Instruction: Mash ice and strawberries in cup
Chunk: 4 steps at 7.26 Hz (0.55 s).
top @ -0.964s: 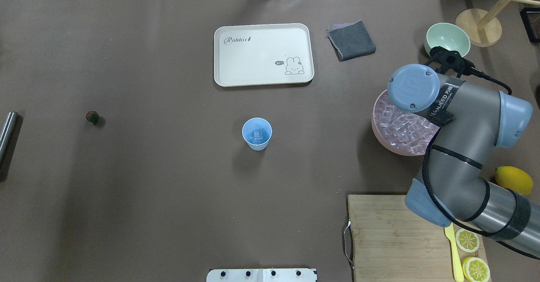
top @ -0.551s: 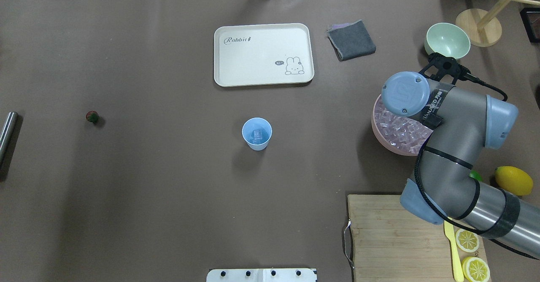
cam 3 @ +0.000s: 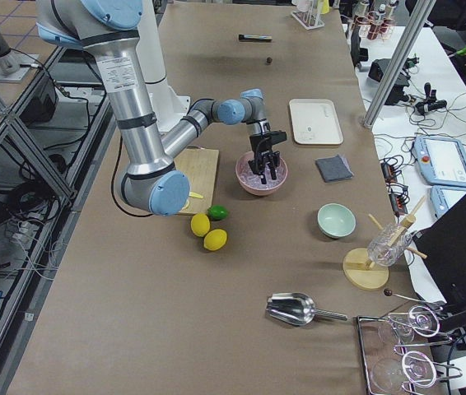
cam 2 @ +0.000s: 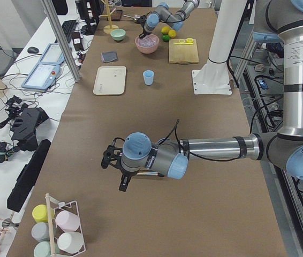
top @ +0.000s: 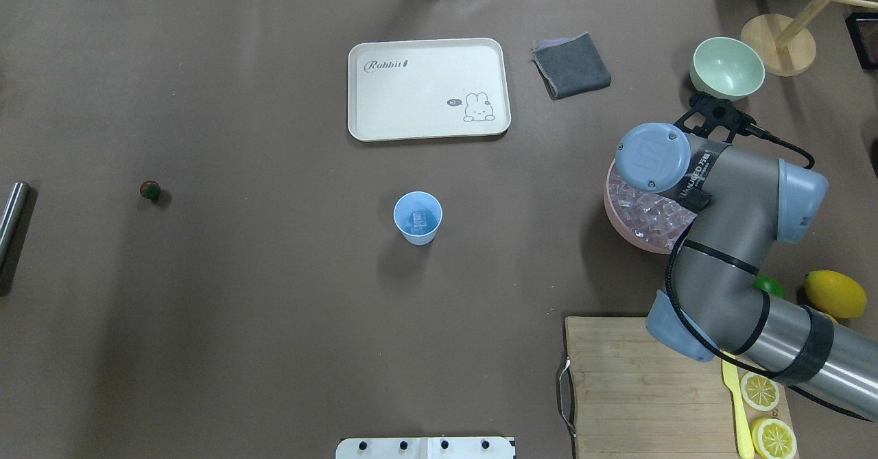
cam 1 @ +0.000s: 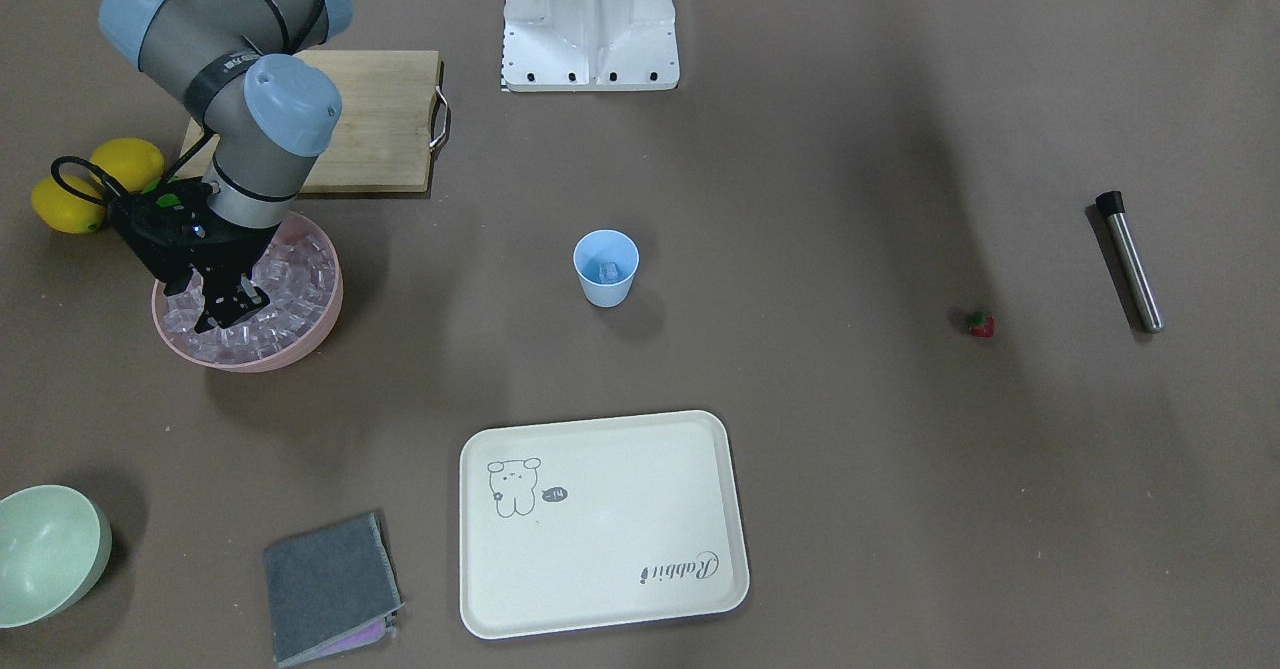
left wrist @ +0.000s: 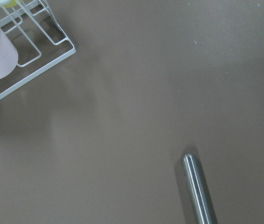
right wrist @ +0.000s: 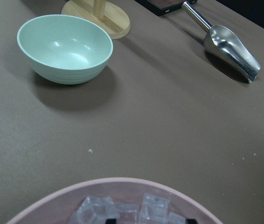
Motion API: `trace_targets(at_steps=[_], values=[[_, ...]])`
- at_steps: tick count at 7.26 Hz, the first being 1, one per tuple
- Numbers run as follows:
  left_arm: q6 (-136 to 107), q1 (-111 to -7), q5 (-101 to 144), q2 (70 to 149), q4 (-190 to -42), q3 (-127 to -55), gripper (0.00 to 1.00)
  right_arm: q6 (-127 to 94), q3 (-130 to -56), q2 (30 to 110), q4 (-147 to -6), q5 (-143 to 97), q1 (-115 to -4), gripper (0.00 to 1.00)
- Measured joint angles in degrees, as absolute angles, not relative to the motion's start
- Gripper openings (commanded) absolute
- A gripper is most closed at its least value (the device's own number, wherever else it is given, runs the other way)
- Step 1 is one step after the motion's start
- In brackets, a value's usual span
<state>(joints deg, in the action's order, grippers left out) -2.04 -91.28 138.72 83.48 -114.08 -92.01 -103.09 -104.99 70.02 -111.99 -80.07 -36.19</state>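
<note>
Cup (top: 418, 217) is standing upright, mouth up, holding ice (top: 418, 221). Strawberry (top: 150, 190) is lying far left of it. Right gripper (cam 1: 225, 314), jaws apart, is hovering over bowl (top: 608, 205) right of cup. Left gripper (cam 2: 123, 184): hovering over the table, cannot tell whether jaws are open or closed.

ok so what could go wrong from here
The right gripper, jaws open, hangs over tightly heaped ice in the pink bowl: it may pinch two cubes or push some over the rim. The cup is small and stands alone mid-table, so a released cube could miss it or tip it.
</note>
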Motion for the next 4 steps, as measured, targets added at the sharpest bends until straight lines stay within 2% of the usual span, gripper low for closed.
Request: trace_targets(at_steps=[3,4], values=[[-2.1,-91.3,138.7,83.2,-114.7,-91.9,0.98,-102.8,-104.5,70.2,-111.3,-80.1,-36.3,0.53],[-2.1,-91.3,138.7,83.2,-114.7,-91.9,0.98,-102.8,-104.5,70.3,-111.0,-80.1,-36.5,0.44]])
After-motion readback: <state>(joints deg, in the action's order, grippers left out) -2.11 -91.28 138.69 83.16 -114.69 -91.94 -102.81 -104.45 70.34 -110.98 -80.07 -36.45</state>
